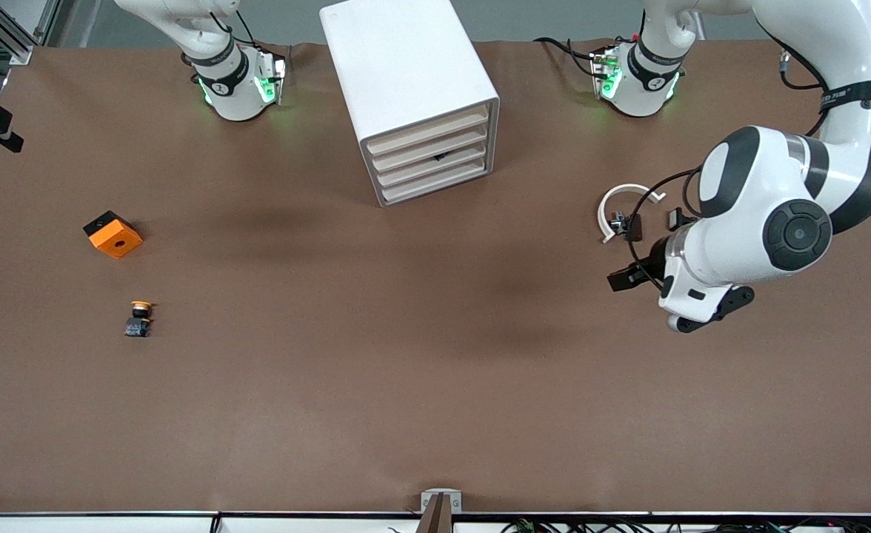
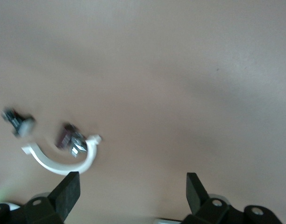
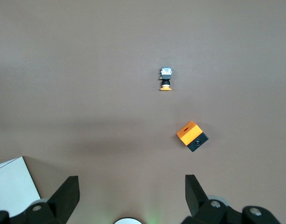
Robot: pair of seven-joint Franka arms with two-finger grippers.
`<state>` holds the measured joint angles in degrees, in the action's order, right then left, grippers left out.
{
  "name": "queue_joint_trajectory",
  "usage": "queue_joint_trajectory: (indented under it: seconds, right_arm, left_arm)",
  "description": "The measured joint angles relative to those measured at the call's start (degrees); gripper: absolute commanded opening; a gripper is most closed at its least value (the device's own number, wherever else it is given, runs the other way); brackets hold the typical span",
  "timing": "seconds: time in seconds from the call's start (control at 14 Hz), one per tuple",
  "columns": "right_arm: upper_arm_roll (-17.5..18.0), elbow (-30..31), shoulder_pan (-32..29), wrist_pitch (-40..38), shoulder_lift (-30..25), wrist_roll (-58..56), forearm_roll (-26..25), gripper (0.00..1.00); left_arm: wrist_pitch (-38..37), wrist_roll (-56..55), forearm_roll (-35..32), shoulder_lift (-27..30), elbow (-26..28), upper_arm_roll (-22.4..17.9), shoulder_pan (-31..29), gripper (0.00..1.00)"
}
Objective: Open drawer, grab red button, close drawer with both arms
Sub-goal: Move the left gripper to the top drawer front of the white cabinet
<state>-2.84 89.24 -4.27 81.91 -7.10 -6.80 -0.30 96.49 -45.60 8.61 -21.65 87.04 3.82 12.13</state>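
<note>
The white cabinet stands at the middle of the table near the bases. Its four beige drawer fronts all look shut; the third one down has a small dark spot. The red-capped button does not show in any view. My left gripper is open and empty, high over bare table toward the left arm's end, well apart from the cabinet; the left wrist view shows its spread fingers. My right gripper is open and empty, high over the table; its fingers show at the left edge of the front view.
An orange cube with a hole and an orange-yellow-capped button lie toward the right arm's end. A white curved piece with small dark and metal parts lies beside the left gripper.
</note>
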Motion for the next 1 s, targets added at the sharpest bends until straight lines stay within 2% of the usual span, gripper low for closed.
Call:
queue_joint_trajectory:
  seconds: [0.5, 0.86, 1.0]
  right_arm:
    - [-0.66, -0.09, -0.65, 0.07, 1.32, 0.11, 0.0, 1.0]
    - [-0.7, -0.14, -0.92, 3.67, 6.7, 0.05, -0.1, 1.0]
    - [-0.7, -0.08, -0.93, 4.73, 10.27, 0.04, -0.12, 1.0]
  left_arm:
    - [-0.46, -25.12, 11.81, -3.58, -2.16, -0.01, 0.47, 1.0]
    - [-0.95, -47.0, 22.69, -9.93, -5.49, 0.0, 1.15, 1.0]
    - [-4.01, -51.46, 27.06, -13.26, -6.0, -0.06, 1.09, 1.0]
